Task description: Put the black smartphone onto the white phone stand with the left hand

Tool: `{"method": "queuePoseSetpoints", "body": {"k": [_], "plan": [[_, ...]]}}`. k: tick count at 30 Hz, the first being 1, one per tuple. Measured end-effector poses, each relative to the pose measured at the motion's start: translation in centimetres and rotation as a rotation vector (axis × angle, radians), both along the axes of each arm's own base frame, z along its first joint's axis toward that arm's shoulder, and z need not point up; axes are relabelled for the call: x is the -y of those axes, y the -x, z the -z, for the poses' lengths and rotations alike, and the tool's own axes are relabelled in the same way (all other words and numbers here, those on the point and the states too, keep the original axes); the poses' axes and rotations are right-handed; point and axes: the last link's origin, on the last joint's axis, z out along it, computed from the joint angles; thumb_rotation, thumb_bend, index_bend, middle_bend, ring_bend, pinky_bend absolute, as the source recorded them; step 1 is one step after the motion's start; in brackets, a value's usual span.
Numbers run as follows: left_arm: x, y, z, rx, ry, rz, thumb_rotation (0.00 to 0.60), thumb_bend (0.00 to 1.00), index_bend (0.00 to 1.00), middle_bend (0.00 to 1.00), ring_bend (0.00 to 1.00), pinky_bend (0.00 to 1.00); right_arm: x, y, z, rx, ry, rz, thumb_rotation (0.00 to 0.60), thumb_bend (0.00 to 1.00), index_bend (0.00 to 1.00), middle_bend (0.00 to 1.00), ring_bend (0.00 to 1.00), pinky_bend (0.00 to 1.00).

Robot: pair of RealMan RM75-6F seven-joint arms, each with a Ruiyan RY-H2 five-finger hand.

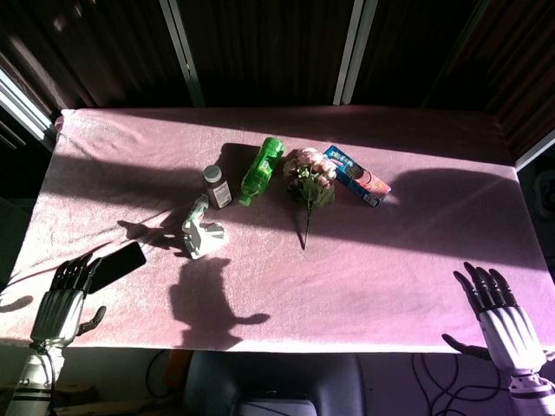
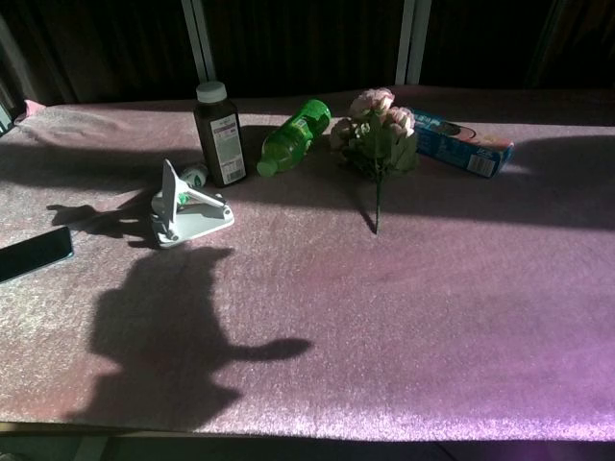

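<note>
The black smartphone (image 1: 119,264) lies flat on the pink cloth near the table's left front edge; the chest view shows the smartphone (image 2: 35,254) at its left border. The white phone stand (image 1: 202,232) stands further right and back, with the stand (image 2: 185,208) upright in the chest view. My left hand (image 1: 62,303) hovers at the front left corner, fingers spread, fingertips just short of the phone's near end, holding nothing. My right hand (image 1: 501,310) is open at the front right corner, far from both. Neither hand appears in the chest view.
Behind the stand are a dark pill bottle (image 1: 217,185), a lying green bottle (image 1: 263,170), a bunch of pink flowers (image 1: 310,180) and a blue box (image 1: 356,175). The table (image 1: 381,269) is covered in pink cloth, with hard shadows across it.
</note>
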Motion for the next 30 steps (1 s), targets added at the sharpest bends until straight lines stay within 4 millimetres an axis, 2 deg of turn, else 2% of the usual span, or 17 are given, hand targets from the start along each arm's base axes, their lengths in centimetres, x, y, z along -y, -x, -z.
{"method": "queuePoseSetpoints", "body": {"k": [7, 12, 20, 30], "plan": [[-0.8, -0.7, 1.2, -0.043, 0.045, -0.009, 0.600, 0.29, 0.03, 0.09, 0.00, 0.00, 0.0, -0.1, 0.2, -0.004, -0.019, -0.006, 0.600, 0.13, 0.00, 0.00, 0.00, 0.00], [-2.8, -1.4, 2.3, -0.157, 0.072, -0.050, 0.600, 0.29, 0.10, 0.21, 0.03, 0.02, 0.1, -0.1, 0.4, -0.001, -0.040, -0.011, 0.600, 0.13, 0.00, 0.00, 0.00, 0.00], [-6.4, -2.5, 4.1, -0.291, 0.096, -0.186, 0.600, 0.28, 0.11, 0.23, 0.05, 0.05, 0.4, -0.3, 0.6, 0.010, -0.055, -0.021, 0.600, 0.13, 0.00, 0.00, 0.00, 0.00], [-10.3, -2.4, 6.7, -0.428, 0.113, -0.404, 0.600, 0.27, 0.11, 0.21, 0.05, 0.05, 1.0, -0.7, 0.9, 0.023, -0.086, -0.033, 0.600, 0.13, 0.00, 0.00, 0.00, 0.00]]}}
